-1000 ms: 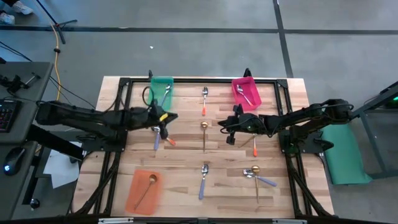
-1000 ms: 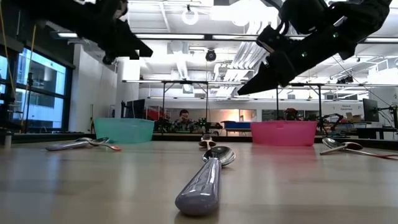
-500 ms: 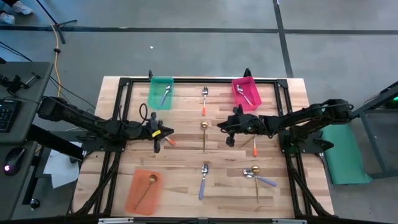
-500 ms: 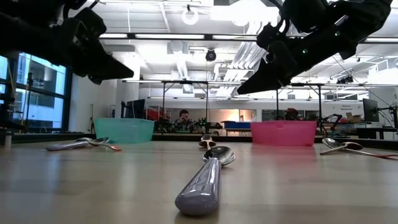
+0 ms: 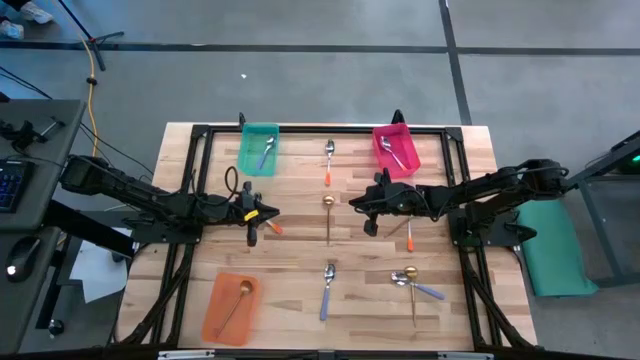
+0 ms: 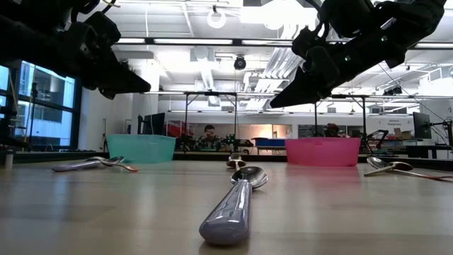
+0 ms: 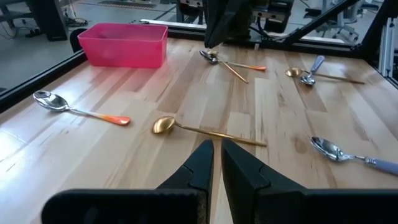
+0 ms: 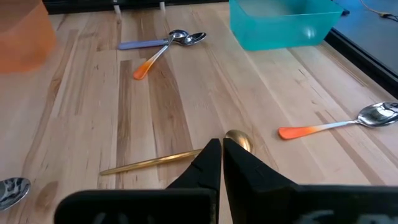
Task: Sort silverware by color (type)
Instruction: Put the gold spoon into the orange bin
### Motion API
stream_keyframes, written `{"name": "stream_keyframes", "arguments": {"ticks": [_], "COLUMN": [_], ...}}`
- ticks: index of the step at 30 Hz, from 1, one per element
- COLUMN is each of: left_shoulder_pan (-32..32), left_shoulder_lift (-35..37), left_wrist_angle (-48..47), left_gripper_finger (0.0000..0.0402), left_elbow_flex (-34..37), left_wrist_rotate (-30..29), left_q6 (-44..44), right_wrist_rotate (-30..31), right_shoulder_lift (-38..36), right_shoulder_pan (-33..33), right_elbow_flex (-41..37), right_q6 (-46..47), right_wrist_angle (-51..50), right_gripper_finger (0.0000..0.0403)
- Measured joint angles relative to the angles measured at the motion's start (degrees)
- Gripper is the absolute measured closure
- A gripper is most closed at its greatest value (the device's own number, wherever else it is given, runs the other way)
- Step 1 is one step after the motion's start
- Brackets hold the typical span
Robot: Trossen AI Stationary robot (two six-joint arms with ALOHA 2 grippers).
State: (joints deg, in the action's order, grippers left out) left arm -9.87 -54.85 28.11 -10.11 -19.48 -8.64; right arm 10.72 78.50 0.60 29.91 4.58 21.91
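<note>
Spoons lie flat on the wooden table. A gold spoon (image 5: 328, 215) lies in the middle, between my two grippers. A lavender-handled spoon (image 5: 251, 226) and an orange-handled spoon (image 5: 272, 228) cross just below my left gripper (image 5: 266, 213), which hovers shut and empty above them (image 7: 216, 152). My right gripper (image 5: 360, 203) hangs shut and empty in the air, right of the gold spoon (image 8: 180, 157). More spoons: an orange-handled one (image 5: 328, 160) toward the far edge, a lavender-handled one (image 5: 327, 285) toward the near edge, a gold and a lavender one (image 5: 412, 281) crossed at near right, and an orange-handled one (image 5: 408, 236) under the right arm.
A teal bin (image 5: 259, 148) at far left holds a lavender-handled spoon, a pink bin (image 5: 396, 148) at far right holds a spoon, and an orange bin (image 5: 230, 306) at near left holds a gold spoon. A black frame runs round the table's edges. Bare wood lies between the scattered spoons.
My left gripper has moved away from the teal bin toward the table's near edge and come down lower, stopping over the crossed lavender and orange spoons; it has held still for the last half second. The right arm and the spoons have stayed put.
</note>
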Motion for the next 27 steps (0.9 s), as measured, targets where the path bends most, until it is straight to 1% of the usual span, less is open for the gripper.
{"name": "stream_keyframes", "arguments": {"ticks": [2,4,8,12,15,18,23,27], "left_shoulder_pan": [0.0,0.0,0.0,0.0,0.0,0.0,0.0,0.0], "left_shoulder_lift": [0.0,0.0,0.0,0.0,0.0,0.0,0.0,0.0], "left_wrist_angle": [0.1,0.0,0.0,-0.1,-0.7,-1.3,-1.6,-1.6], "left_gripper_finger": [0.0381,0.0381,0.0381,0.0381,0.0381,0.0381,0.0381,0.0381], "left_elbow_flex": [0.0,0.0,0.0,0.0,0.0,0.0,0.0,0.0], "left_wrist_rotate": [1.1,2.8,5.7,6.9,6.9,6.9,6.9,6.9], "left_q6": [1.3,3.1,3.8,3.8,3.8,3.7,3.4,3.4], "right_wrist_rotate": [0.3,1.8,2.9,2.8,2.9,5.0,10.0,10.4], "right_shoulder_lift": [0.0,0.0,0.0,0.0,0.0,0.0,0.0,0.0], "right_shoulder_pan": [0.0,0.0,-0.8,-3.0,-4.8,-6.6,-9.3,-11.0], "right_elbow_flex": [0.0,0.0,0.0,0.0,0.3,2.7,9.4,14.8], "right_q6": [0.0,0.9,2.1,3.7,5.0,6.3,7.6,11.2], "right_wrist_angle": [0.0,-0.5,-2.7,-4.2,-6.3,-12.9,-29.8,-43.6], "right_gripper_finger": [0.0399,0.0392,0.0368,0.0341,0.0329,0.0325,0.0324,0.0324]}}
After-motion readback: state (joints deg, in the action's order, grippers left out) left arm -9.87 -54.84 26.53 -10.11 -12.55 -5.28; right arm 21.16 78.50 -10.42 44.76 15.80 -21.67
